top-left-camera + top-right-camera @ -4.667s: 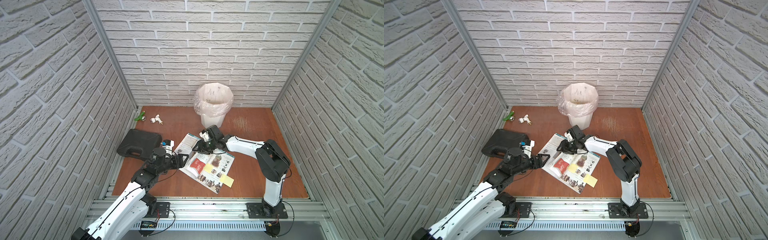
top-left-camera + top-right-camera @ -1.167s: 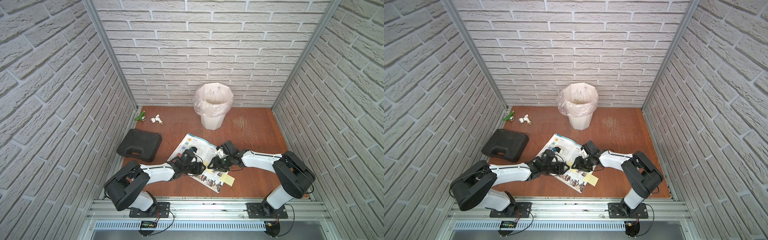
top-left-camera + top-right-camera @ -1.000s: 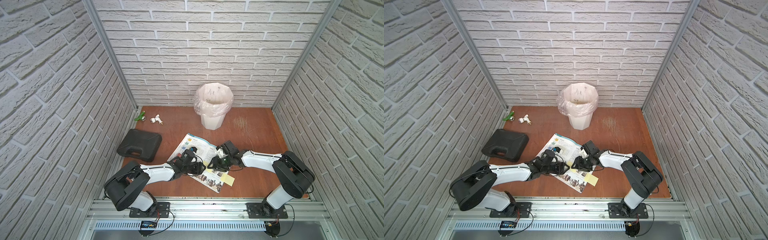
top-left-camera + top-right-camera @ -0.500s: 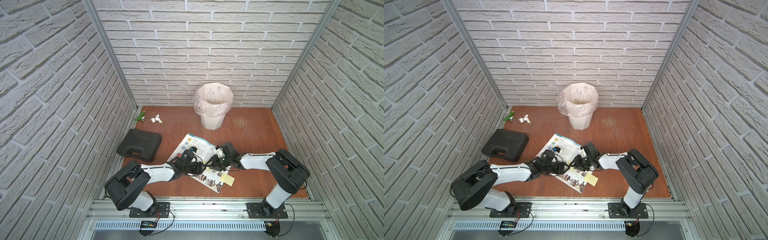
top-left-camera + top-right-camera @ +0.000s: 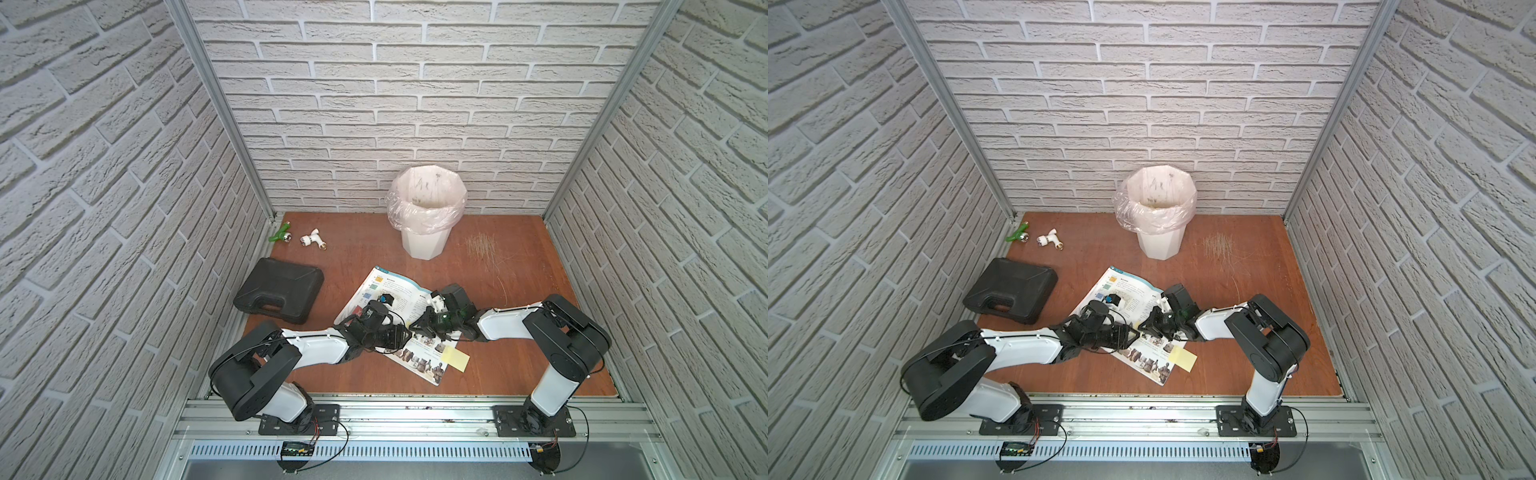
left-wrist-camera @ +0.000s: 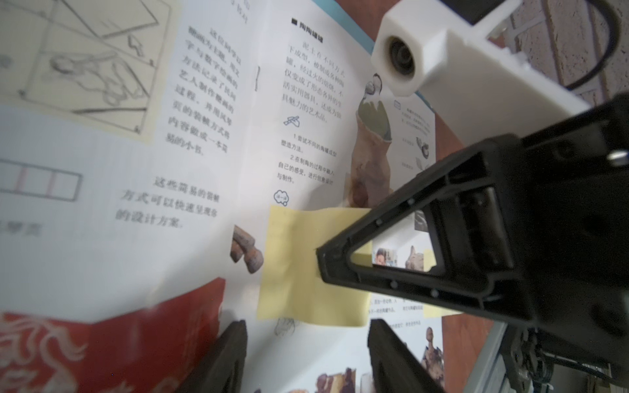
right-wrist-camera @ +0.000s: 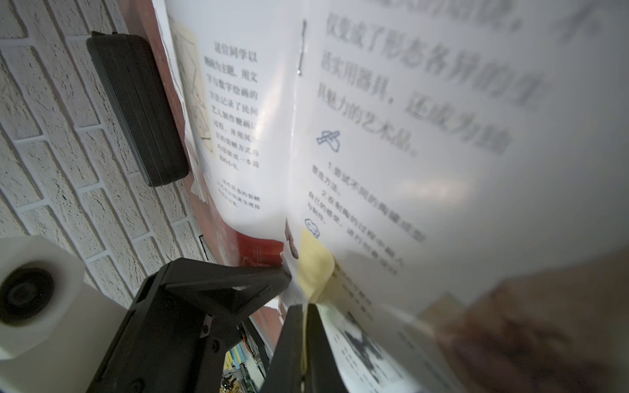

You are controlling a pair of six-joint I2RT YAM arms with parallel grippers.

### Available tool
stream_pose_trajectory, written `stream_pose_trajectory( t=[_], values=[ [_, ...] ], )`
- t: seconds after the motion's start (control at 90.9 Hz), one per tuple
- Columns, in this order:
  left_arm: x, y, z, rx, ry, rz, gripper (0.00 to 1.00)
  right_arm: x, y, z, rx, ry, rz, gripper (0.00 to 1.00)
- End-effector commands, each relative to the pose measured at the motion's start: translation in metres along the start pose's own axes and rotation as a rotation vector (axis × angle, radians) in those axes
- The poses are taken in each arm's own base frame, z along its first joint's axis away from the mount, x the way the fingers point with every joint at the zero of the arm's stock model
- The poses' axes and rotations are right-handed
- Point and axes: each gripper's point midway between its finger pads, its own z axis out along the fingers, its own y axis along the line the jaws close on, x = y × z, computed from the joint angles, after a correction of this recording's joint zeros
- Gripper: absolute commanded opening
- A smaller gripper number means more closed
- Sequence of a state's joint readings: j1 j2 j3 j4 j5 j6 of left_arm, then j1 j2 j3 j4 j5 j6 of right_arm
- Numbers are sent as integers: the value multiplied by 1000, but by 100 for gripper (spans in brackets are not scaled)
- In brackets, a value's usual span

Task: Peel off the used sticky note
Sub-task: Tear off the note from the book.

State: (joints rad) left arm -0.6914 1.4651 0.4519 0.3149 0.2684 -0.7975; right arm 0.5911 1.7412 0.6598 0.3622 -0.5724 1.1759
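An open book (image 5: 386, 286) lies on the brown table. The used sticky note (image 6: 296, 272), pale yellow, is stuck on the right-hand page near the spine, with its free edge curling up. My right gripper (image 7: 305, 340) is shut on that edge, and a thin yellow strip shows between its fingers (image 7: 289, 343). My left gripper (image 6: 306, 357) hovers open just above the page beside the note, nothing between its fingers (image 6: 221, 360). In both top views the two grippers (image 5: 405, 332) (image 5: 1138, 328) meet tip to tip over the book's middle and hide the note.
Another yellow note (image 5: 455, 358) sticks out from the book's near right edge. A lined white bin (image 5: 426, 216) stands at the back. A black case (image 5: 278, 295) lies left of the book. Two small fittings (image 5: 312, 240) sit in the back left corner.
My right gripper has closed its jaws on the note's edge over the last second. Before that, both arms came down toward the book, and the left gripper closed partway.
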Motion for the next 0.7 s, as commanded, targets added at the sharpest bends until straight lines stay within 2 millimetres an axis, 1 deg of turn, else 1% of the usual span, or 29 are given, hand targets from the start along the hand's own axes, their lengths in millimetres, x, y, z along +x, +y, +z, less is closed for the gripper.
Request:
stream_pose_trajectory(
  t=[0.0, 0.275, 0.451, 0.693],
  values=[
    [26, 21, 3, -63, 69, -29, 49, -7, 19, -4, -66, -48, -17, 3],
    [28, 23, 3, -63, 66, -33, 49, -16, 33, -9, -77, -91, -37, 3],
    [29, 24, 2, -66, 65, -33, 49, -21, 45, -15, -78, -114, -69, 3],
    [30, 25, 1, -66, 59, -37, 49, -28, 55, -22, -64, -135, -108, 3]
  ],
)
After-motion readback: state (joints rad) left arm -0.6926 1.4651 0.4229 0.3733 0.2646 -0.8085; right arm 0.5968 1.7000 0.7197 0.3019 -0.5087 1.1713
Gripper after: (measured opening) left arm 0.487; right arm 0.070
